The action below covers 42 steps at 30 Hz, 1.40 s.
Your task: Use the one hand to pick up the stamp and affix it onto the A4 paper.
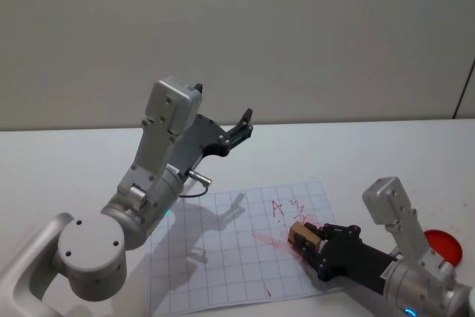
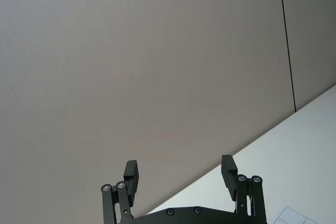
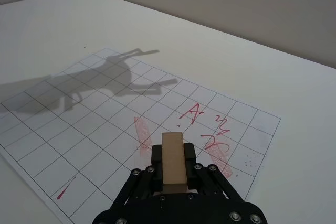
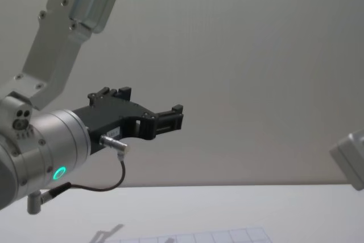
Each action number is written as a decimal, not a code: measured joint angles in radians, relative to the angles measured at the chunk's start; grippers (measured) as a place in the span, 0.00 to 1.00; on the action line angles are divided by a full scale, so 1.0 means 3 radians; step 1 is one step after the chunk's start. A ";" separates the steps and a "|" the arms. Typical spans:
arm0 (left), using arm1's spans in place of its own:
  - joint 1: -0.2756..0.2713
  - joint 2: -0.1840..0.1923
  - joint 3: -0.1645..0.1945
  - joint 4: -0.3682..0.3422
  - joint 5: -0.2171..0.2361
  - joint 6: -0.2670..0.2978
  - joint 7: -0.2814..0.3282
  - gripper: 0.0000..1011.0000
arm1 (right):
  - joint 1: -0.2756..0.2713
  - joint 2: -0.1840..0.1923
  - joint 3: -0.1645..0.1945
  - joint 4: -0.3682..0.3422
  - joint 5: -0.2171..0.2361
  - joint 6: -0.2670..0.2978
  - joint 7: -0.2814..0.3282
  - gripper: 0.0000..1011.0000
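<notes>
Under and all around the right gripper [image 1: 304, 238], a white sheet of grid paper on a white table [image 1: 67, 154]. Just ahead of its tip, red handwritten marks [image 3: 191, 114]: a letter A with a few scribbles beside it. Flanking the tip on either side, two smeared red ink patches [image 3: 143, 136]. Farther ahead, a forked grey shadow [image 3: 105, 77] lying flat. To the right of the gripper and back beside its wrist, a red disc [image 1: 444, 246] flat on the table, partly hidden. Just beyond the disc, faint pinkish smudges [image 1: 454, 211]. Far ahead, past the table's back edge, a plain grey-beige wall [image 1: 297, 27] with a thin dark vertical seam [image 1: 464, 90] out to the right.
</notes>
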 joint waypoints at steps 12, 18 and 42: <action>0.0000 0.0000 0.0000 0.0000 0.0000 0.0000 0.0000 0.99 | -0.0003 -0.0018 -0.0027 0.0037 0.0033 -0.0029 -0.0060 0.22; 0.0000 0.0000 0.0000 0.0000 0.0000 0.0000 0.0000 0.99 | 0.0000 -0.0033 -0.0033 -0.0035 0.0129 -0.0105 -0.0104 0.22; 0.0000 0.0000 0.0000 0.0000 0.0000 0.0000 0.0000 0.99 | -0.0118 0.0268 0.0287 -0.0715 0.0547 -0.0409 -0.0589 0.22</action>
